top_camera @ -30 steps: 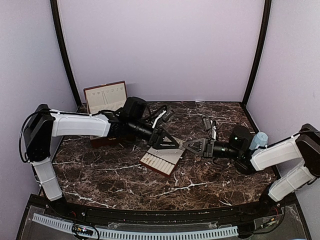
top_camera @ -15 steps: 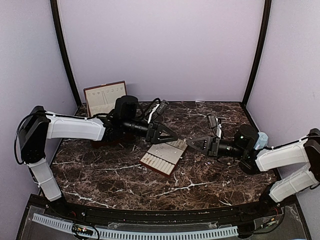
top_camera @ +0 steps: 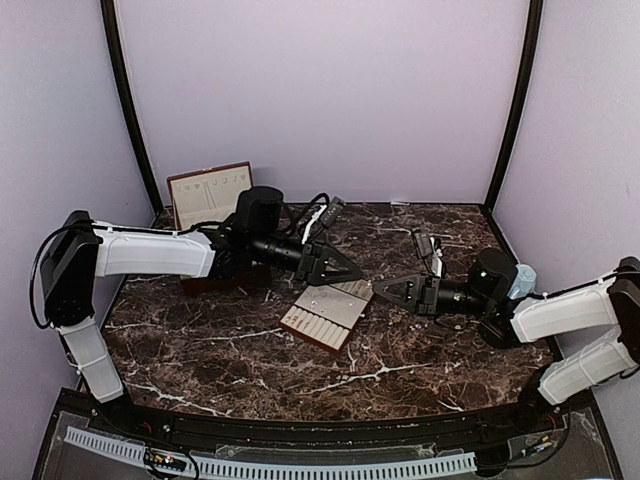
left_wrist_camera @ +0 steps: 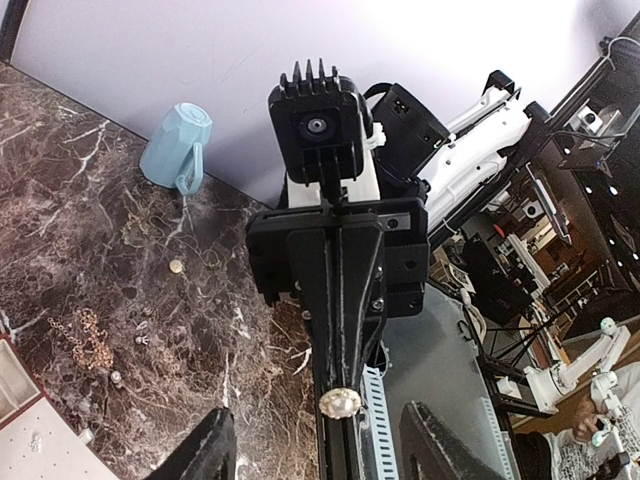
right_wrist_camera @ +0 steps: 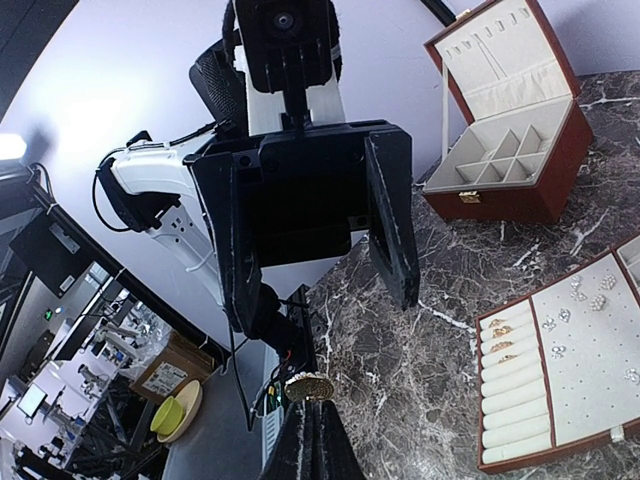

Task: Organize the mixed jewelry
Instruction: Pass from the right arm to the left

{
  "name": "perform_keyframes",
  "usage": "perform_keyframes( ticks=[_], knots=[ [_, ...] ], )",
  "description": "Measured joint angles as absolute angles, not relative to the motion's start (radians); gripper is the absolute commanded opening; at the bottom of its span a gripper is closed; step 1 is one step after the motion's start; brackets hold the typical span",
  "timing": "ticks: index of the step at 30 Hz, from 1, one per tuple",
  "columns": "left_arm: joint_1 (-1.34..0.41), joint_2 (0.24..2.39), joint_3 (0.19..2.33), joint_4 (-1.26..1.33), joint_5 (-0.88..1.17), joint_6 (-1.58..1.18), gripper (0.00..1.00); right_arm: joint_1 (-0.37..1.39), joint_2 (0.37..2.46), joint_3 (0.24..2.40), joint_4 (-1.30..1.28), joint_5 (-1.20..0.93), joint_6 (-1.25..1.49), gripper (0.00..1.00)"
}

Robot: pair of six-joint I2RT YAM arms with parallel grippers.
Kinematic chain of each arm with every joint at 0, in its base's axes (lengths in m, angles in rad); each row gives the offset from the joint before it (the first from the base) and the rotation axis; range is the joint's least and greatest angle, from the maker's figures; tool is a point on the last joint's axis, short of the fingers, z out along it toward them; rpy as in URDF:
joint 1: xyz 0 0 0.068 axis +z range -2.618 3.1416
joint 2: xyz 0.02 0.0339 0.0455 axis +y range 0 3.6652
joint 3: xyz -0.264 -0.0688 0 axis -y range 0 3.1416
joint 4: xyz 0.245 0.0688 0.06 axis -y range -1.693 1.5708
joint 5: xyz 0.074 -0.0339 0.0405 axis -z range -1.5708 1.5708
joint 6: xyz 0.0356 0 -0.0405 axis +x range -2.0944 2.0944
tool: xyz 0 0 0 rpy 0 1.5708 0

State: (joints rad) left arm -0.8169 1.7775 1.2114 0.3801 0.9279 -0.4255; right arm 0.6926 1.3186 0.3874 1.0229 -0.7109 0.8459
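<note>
Worktop (top_camera: 420,350): dark brown marble pattern, carrying everything.
Left claw (top_camera: 345,272): partly open, holding nothing, by the tray's far edge, facing the right claw.
Right claw (top_camera: 385,289): pinched tight on a small round piece (right_wrist_camera: 308,386) at its tips.
Box (right_wrist_camera: 500,160): reddish-brown, lid up, cream compartments.
Tray (top_camera: 325,315): cream, slotted, below the left claw.
Cup (left_wrist_camera: 178,150): pale blue, near the right arm.
Mixed jewelry (left_wrist_camera: 90,338): some scattered loose on the worktop, with studs and rings seated in the tray.

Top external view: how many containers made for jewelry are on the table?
2. The reddish-brown box stands open at the far left, its base partly hidden by the left arm. The cream slotted tray lies near the middle of the table. No other seems hidden.
</note>
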Motion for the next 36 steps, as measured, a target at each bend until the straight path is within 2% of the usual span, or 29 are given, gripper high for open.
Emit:
perform_keyframes(
  ticks=[8,21,36],
  knots=[
    [-0.832,1.808,1.231,0.332,0.932,-0.399,0.50,0.693,1.332,0.395,1.022,-0.711,0.846,0.00],
    [-0.856,1.824,1.248,0.292,0.954,-0.381,0.48,0.693,1.360,0.397,1.021,-0.710,0.847,0.00],
    [-0.863,1.839,1.275,0.280,0.953,-0.366,0.27,0.693,1.365,0.397,1.021,-0.710,0.847,0.00]
  ],
)
